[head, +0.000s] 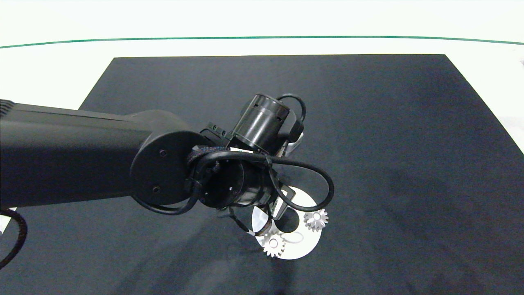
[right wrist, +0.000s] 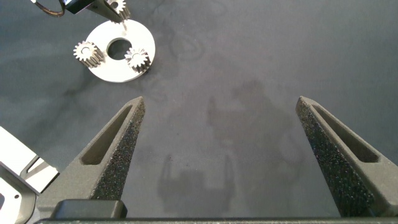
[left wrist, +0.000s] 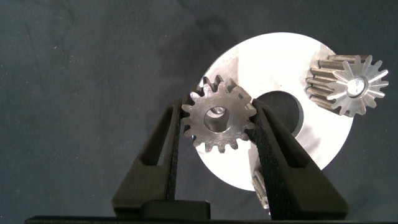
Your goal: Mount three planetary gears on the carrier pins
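Planetary gears are two-thirds in place, by my reading: one gear [head: 316, 219] is sitting on the right side of the white carrier disc [head: 301, 250], and a second gear [head: 273, 244] is sitting on the disc's near edge, both apparently seated on their pins. The third gear [left wrist: 219, 120] is being held between the two fingers of the left gripper [left wrist: 219, 124], which are pressing on its toothed rim from either side, the bore facing the wrist camera. That gripper is hanging over the disc's left portion (the side with no gear on it yet), so what is left is lowering this last gear onto the remaining pin.

The right gripper [right wrist: 221, 155] is idling well away from the disc over the dark mat [head: 409, 123], its fingers spread wide with nothing between them; the right arm is not showing in the head view at all.

Several things are proving hard to make out. The free carrier pin is only partly visible, just below the held gear in the right wrist view: in the head view the left arm's wrist and cables are covering that part of the disc, and in the left wrist view the held gear is blocking the spot beneath it. Whether the bore is lined up with the pin I cannot tell, nor how high the gear is hanging above the disc. The two occupied pins are themselves mostly hidden inside their gears, though a pale round end is showing at the centre of the right-hand gear in the left wrist view.
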Action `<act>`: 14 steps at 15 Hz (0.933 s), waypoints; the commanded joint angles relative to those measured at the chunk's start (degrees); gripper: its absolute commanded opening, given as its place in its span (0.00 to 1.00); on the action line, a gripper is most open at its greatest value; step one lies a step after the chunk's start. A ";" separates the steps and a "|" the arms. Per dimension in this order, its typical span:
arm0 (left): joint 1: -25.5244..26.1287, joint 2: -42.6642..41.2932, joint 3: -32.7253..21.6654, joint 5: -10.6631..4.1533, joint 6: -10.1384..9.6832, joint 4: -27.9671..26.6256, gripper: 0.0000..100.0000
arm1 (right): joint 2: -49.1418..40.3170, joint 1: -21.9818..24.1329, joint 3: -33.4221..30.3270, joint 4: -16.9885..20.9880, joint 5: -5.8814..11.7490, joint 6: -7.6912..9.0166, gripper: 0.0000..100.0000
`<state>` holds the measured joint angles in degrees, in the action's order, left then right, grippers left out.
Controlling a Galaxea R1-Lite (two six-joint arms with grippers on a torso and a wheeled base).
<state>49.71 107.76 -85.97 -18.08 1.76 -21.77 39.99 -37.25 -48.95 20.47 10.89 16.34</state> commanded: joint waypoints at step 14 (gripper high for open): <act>1.00 0.69 -1.04 -0.11 0.09 -0.11 0.19 | -0.35 -0.01 -0.10 0.10 0.01 0.28 1.00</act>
<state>50.77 108.18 -86.77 -18.08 1.84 -21.75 39.72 -37.23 -48.98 20.47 10.85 16.48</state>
